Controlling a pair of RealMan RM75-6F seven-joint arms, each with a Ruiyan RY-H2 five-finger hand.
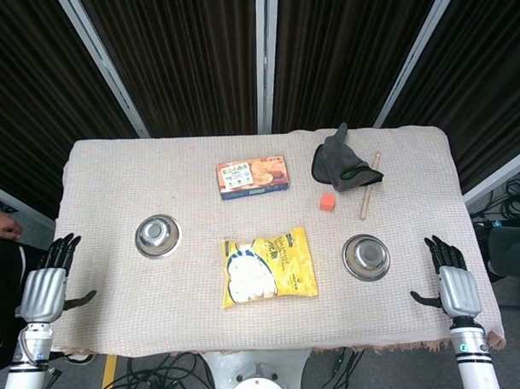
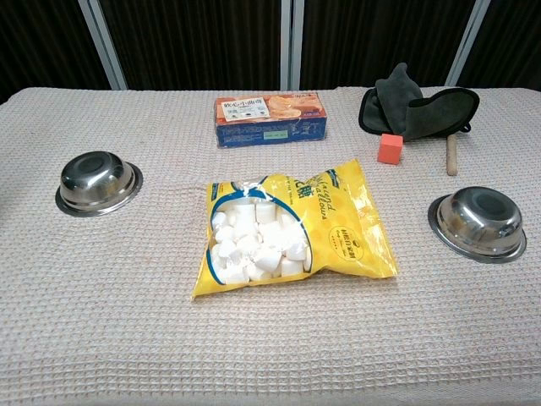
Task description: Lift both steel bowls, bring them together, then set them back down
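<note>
Two steel bowls lie upside down on the cloth-covered table. The left bowl [image 1: 157, 236] [image 2: 99, 183] sits toward the left side, the right bowl [image 1: 366, 256] [image 2: 478, 223] toward the right. My left hand [image 1: 48, 280] lies at the table's left edge, fingers spread and holding nothing, well left of its bowl. At the right front edge my right hand [image 1: 451, 279] rests flat and open, a little right of the right bowl. Neither hand appears in the chest view.
A yellow bag of marshmallows [image 1: 268, 266] [image 2: 287, 229] lies between the bowls. Behind it are an orange-and-blue biscuit box [image 1: 252, 177] [image 2: 270, 120], a small orange cube [image 1: 327, 202] [image 2: 390, 148], a dark cloth [image 1: 340, 161] [image 2: 416, 110] and a wooden stick [image 1: 369, 185].
</note>
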